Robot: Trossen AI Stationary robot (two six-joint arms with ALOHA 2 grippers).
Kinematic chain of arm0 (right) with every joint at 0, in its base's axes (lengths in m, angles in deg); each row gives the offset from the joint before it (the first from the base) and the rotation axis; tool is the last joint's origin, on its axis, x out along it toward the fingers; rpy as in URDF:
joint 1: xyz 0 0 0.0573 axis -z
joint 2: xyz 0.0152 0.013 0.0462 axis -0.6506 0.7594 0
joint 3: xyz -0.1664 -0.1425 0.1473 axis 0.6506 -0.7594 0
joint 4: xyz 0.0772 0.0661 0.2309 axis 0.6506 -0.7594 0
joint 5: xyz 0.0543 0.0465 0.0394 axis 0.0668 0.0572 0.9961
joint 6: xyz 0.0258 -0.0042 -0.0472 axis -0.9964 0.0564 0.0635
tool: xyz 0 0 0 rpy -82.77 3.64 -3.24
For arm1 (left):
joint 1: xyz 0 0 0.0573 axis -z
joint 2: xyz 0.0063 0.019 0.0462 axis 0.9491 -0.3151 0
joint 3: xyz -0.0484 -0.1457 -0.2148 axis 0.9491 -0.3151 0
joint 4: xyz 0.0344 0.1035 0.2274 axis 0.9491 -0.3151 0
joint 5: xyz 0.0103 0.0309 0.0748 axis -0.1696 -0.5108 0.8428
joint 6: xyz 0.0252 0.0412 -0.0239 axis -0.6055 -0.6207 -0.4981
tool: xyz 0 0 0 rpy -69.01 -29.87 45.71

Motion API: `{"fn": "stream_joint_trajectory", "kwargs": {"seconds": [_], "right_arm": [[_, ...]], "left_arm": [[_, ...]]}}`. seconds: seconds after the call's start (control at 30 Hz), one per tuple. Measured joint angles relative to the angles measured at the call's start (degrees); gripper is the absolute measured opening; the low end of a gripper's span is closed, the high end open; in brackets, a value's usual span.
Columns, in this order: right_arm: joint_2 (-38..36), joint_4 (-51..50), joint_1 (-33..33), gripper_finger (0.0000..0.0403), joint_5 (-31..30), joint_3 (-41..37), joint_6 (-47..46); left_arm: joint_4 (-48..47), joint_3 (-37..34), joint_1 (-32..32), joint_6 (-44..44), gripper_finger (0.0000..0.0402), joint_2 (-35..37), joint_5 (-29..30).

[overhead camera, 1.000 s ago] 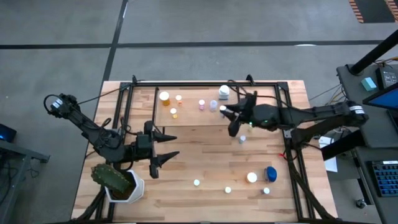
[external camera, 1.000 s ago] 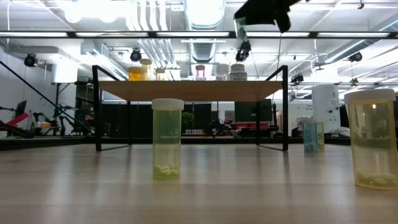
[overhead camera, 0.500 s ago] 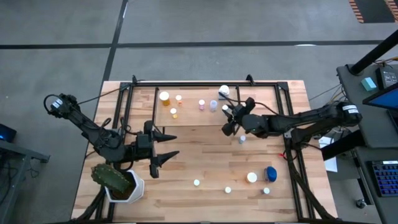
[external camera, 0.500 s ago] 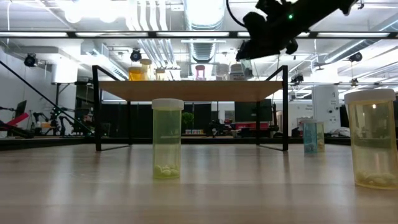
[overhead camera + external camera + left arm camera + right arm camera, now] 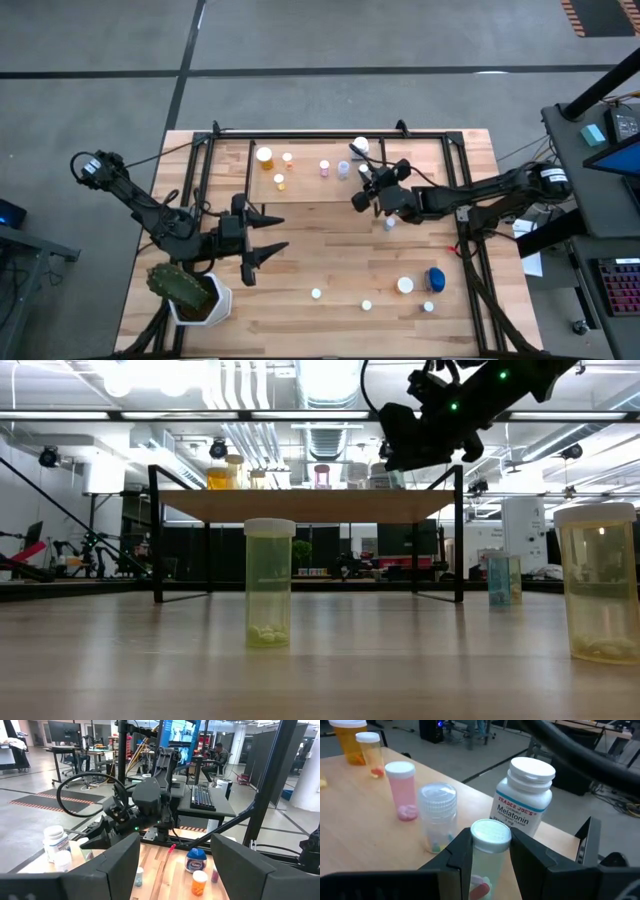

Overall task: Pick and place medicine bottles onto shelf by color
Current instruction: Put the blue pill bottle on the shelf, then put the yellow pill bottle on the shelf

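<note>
Crowded shelf (image 5: 300, 180) at upper centre: right gripper (image 5: 486, 851), clamping a bottle (image 5: 489, 855), could topple neighbours; left gripper (image 5: 268, 237) idles open.

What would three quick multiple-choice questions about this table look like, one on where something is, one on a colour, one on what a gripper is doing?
1. Where does the cactus pot stand in the high view?
A. On the shelf
B. At the table's near-left corner
C. Beside the wide blue bottle

2. What colour is the body of the bottle left of the clear bottle in the right wrist view?
A. Pink
B. Green
C. Black

3. What is the right gripper doing?
A. Resting empty on the tabletop
B. Gripping the cactus
C. Gripping a white-capped bottle over the shelf

Answers:
1 B: the pot sits by the left gripper, away from the shelf.
2 A: the pink bottle stands next to the clear one.
3 C: the white-capped bottle sits between its fingers, near the Melatonin bottle.
</note>
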Motion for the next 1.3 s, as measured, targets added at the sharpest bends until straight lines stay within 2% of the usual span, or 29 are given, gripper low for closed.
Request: {"fn": "stream_joint_trajectory", "kwargs": {"seconds": [0.3,0.7,0.97,1.1,1.2,1.3], "right_arm": [[0.6,0.1,0.0,0.0105,-0.3,0.1,-0.1],[0.0,-0.6,-0.2,0.0187,0.8,0.1,-1.5],[-3.7,-1.3,-0.6,0.0207,6.0,5.5,1.9],[-5.9,-6.9,-2.5,0.0205,6.4,11.1,3.4],[-7.4,-15.9,-4.8,0.0202,7.2,16.5,1.6],[-8.1,-25.2,-7.1,0.0199,14.3,22.1,-1.8]], "left_arm": [[0.0,0.0,0.0,-0.2,0.0228,0.0,0.2],[0.0,0.0,0.0,-0.3,0.0228,0.0,0.2],[0.0,0.0,0.0,0.2,0.0228,0.0,0.1],[0.0,-0.1,0.0,3.4,0.0228,-0.2,0.1],[0.1,-0.6,0.0,9.1,0.0228,-1.1,0.0],[-0.1,-0.9,0.0,16.7,0.0228,-3.2,-0.2]]}}
